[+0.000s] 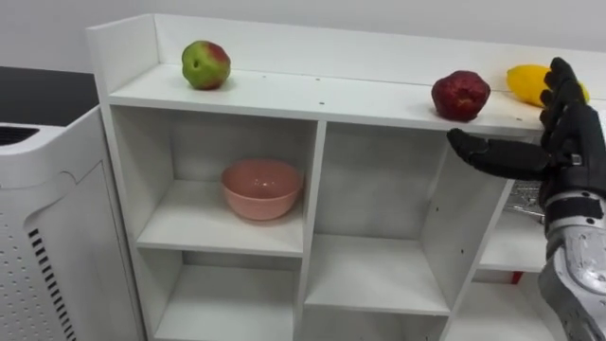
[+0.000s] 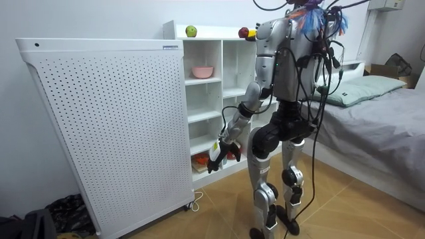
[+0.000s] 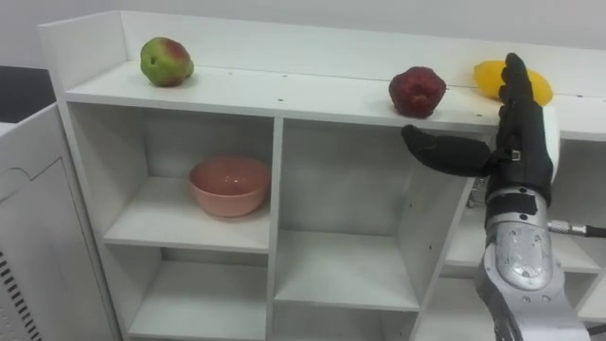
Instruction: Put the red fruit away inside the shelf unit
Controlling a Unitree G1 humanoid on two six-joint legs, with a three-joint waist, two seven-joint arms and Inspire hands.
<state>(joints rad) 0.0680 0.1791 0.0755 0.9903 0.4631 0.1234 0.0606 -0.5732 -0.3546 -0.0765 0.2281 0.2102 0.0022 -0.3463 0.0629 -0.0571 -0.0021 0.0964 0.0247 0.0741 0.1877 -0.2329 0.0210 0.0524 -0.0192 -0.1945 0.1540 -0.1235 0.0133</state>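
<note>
A green-red apple (image 1: 205,64) sits at the left of the white closet's top board (image 1: 312,95). A dark red fruit (image 1: 460,95) lies further right near the front edge. Beside it is a yellow fruit (image 1: 525,83), partly hidden behind my right hand (image 1: 571,142). That hand is raised in front of the top board, open, fingers straight up and thumb pointing left, holding nothing. It stands just right of and below the red fruit. A pink bowl (image 1: 262,188) rests in the upper left compartment. My left hand (image 2: 216,158) hangs low by the lower compartments.
A tall white perforated panel (image 2: 99,126) stands against the closet's left side. The middle compartments (image 1: 379,275) hold nothing. A wire object (image 1: 525,199) shows in the right compartment behind my right arm. A bed (image 2: 378,119) is at the room view's right.
</note>
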